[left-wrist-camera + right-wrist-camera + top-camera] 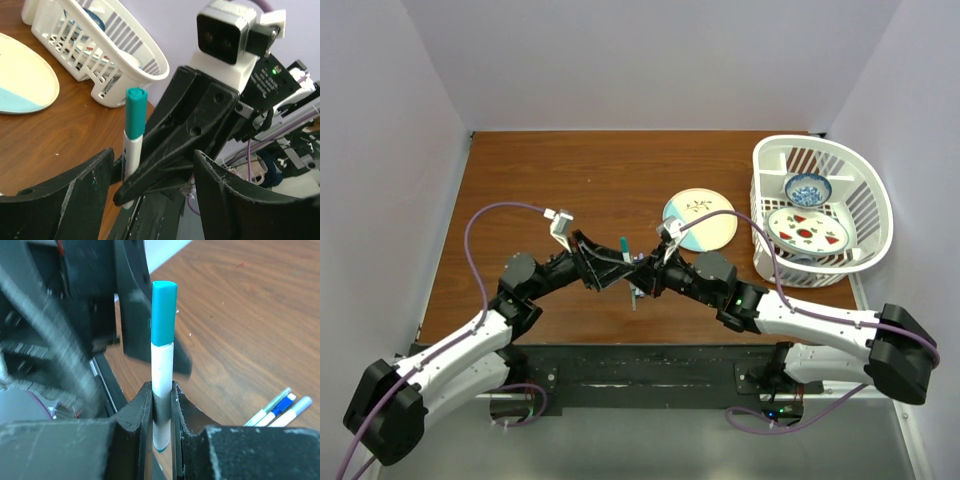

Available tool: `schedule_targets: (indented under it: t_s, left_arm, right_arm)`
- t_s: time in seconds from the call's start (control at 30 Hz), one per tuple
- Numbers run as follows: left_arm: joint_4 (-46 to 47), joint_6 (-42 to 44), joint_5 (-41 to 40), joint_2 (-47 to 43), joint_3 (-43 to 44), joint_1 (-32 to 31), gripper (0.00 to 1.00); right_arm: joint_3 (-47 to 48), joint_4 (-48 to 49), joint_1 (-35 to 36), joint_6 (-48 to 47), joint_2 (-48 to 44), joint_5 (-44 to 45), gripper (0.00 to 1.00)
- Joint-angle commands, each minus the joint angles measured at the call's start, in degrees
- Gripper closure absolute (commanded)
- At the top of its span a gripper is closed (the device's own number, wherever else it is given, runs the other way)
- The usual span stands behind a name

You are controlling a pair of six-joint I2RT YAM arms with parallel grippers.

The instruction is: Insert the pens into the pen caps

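My right gripper (162, 390) is shut on a white pen (162, 365) and holds it upright above the table. A green cap (164, 312) sits on the pen's top end. In the left wrist view the same pen (131, 152) with its green cap (135, 114) stands between the right gripper's black fingers (172, 150). My left gripper (152, 162) is open, with its jaws wide apart on either side of the right gripper's fingers and not touching the pen. From above, both grippers (610, 270) (642, 272) meet at the table's front middle. More pens (275, 410) lie together on the table, one with a dark blue cap (283, 404).
A cream and blue plate (700, 220) lies just behind the grippers. A white basket (760, 160) at the right holds a blue bowl (807, 188) and a patterned plate (808, 230). The table's black front edge (640, 360) is close below the grippers.
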Motion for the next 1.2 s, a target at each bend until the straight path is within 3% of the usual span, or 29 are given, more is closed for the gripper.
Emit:
schedule_targets:
  t_s: [0.0,0.1,0.33,1.17]
  left_arm:
    - [-3.2,3.1,3.2,-2.7,4.1,-0.7,0.29]
    - [-10.2,7.2,2.4,-4.4,8.4,-0.6,0.28]
    - [-12.7,8.8,4.1,-3.6,13.1,-0.6,0.3]
    - [-7.9,5.4,6.3,-2.1,15.6,-0.6,0.41]
  right_arm:
    - [1.6,4.3,-0.3,-1.9,-2.0,-2.5,1.0]
    - [0.5,4.3,-0.3,-1.4,-3.9,-7.3,1.0]
    - [-0.7,3.8,-0.3,-0.1,-6.9,-12.8,1.0]
    - [-0.8,-0.6,-0.3,0.3,-11.2,-12.8,1.0]
